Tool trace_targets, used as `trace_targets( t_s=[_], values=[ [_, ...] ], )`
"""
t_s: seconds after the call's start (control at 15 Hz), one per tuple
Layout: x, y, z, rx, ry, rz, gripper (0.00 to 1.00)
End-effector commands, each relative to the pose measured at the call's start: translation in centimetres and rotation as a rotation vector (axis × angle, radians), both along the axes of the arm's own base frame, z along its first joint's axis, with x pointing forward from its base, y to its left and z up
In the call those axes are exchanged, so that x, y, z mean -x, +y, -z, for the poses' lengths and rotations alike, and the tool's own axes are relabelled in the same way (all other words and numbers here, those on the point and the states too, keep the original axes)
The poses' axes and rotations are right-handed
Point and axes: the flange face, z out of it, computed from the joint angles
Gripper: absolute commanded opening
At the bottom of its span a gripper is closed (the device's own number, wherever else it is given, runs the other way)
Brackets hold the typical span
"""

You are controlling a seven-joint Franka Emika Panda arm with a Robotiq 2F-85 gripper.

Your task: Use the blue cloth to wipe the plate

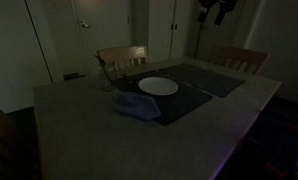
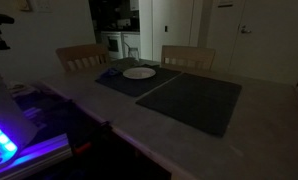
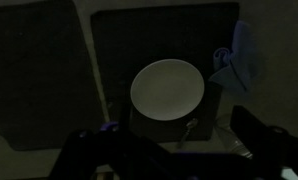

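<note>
Dim dining room, seen from the wrist view: a dark placemat lies at left, just beside a second placemat that bears the round white plate. The crumpled blue cloth rests on the table right of the plate, close to its rim. Along the bottom edge the Robotiq gripper hovers off to the side of the plate, its jaws spread wide and holding nothing. In an exterior view the pale table stands before two wooden chairs, with the arm's tool raised high above the far right corner, well apart from cloth and plate
</note>
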Motion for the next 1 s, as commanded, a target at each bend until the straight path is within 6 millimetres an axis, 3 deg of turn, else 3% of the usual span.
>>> trace_targets(
  t_s=[0.0, 0.6, 0.87, 0.93],
  values=[
    [-1.7, 3.0, 1.2, -0.074, -0.025, -0.063, 1.00],
    [-2.3, 12.2, 5.1, -0.193, -0.072, -0.406, 1.00],
    [-3.5, 14.4, 7.4, -0.155, -0.092, -0.499, 1.00],
    [-1.8, 13.7, 6.1, -0.173, -0.082, -0.469, 1.00]
  ],
)
